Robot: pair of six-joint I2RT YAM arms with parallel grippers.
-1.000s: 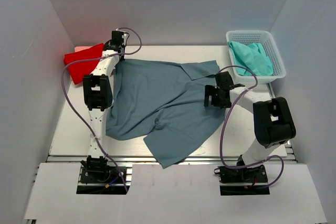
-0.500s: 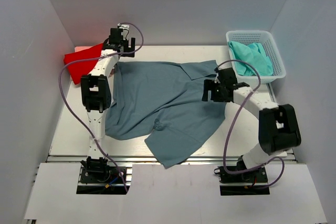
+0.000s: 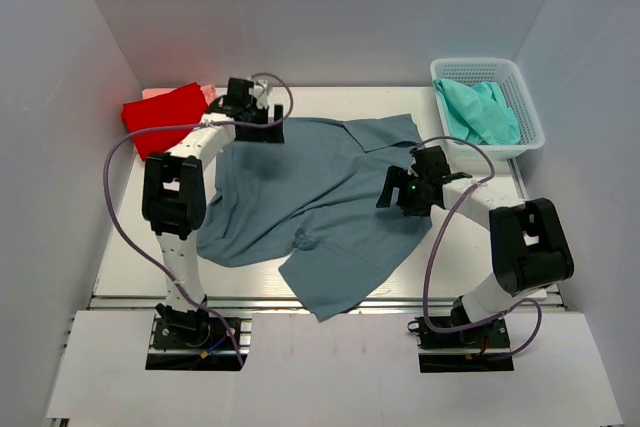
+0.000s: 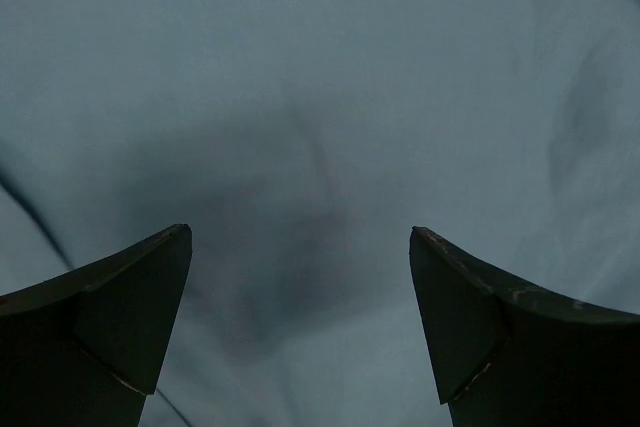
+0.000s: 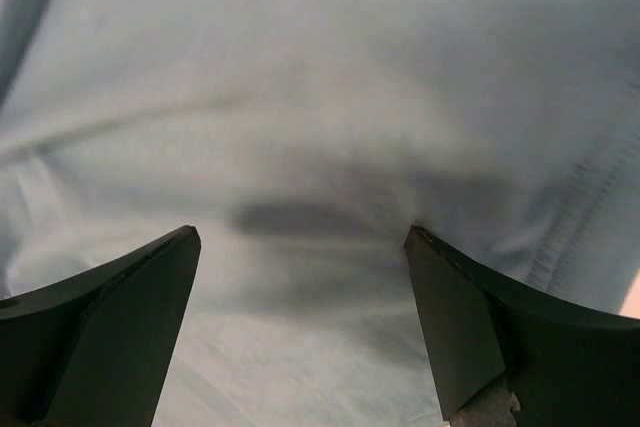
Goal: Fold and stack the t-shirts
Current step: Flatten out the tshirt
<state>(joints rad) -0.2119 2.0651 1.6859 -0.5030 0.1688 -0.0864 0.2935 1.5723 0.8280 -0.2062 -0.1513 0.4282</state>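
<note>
A dusty blue-grey t-shirt (image 3: 310, 197) lies spread and rumpled across the table, collar at the right edge. My left gripper (image 3: 262, 133) hovers open over its far left part; in the left wrist view the fingers (image 4: 130, 317) stand wide apart above the cloth (image 4: 300, 67) with nothing between them. My right gripper (image 3: 398, 197) is open over the shirt's right side, and the right wrist view shows only cloth (image 5: 320, 77) between its spread fingers (image 5: 470, 327). A folded red t-shirt (image 3: 160, 119) lies at the far left on a pink one (image 3: 155, 93). A teal t-shirt (image 3: 480, 112) lies in the basket.
The white mesh basket (image 3: 532, 117) stands at the far right corner. White walls close in the table on the left, back and right. Purple cables loop from both arms over the shirt's edges.
My left gripper has let go of the shirt's far left corner, opened, and swung right over the cloth. My right gripper has shifted slightly left and nearer, still open.
</note>
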